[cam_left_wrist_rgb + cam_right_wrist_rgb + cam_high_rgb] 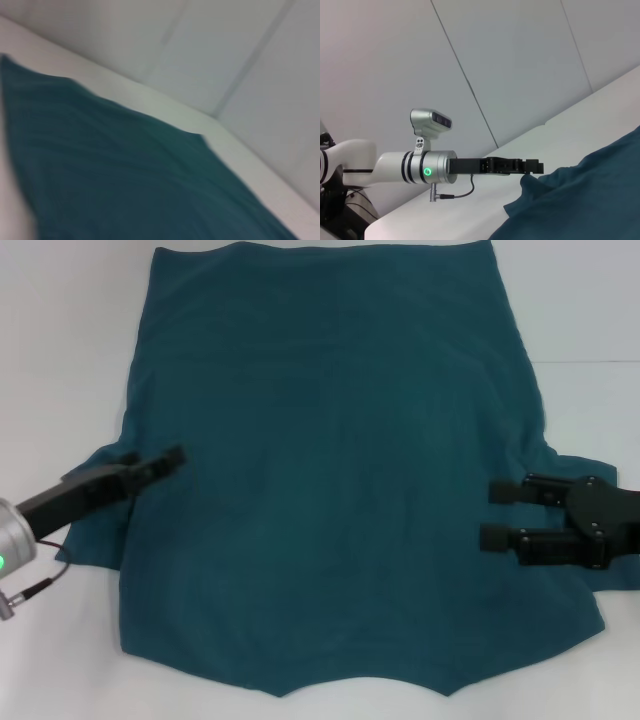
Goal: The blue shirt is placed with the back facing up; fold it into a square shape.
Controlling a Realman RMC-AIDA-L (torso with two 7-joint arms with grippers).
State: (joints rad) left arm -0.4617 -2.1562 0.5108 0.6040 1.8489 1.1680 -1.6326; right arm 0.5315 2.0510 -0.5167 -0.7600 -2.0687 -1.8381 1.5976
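Observation:
The blue shirt (330, 480) lies spread flat on the white table, wide and nearly free of wrinkles. It also fills the lower part of the left wrist view as the blue shirt (125, 175). My left gripper (170, 458) reaches in over the shirt's left edge, by the left sleeve. In the right wrist view the left gripper (535, 166) hovers just above a small raised fold of the shirt (580, 200). My right gripper (492, 513) sits over the shirt's right edge by the right sleeve, open, its two black fingers pointing inward with nothing between them.
The white table (60, 340) shows bare strips on both sides of the shirt and along the near edge. Grey wall panels (520, 60) stand behind it. The left arm's silver wrist (12, 540) with a green light and a cable hangs at the table's left edge.

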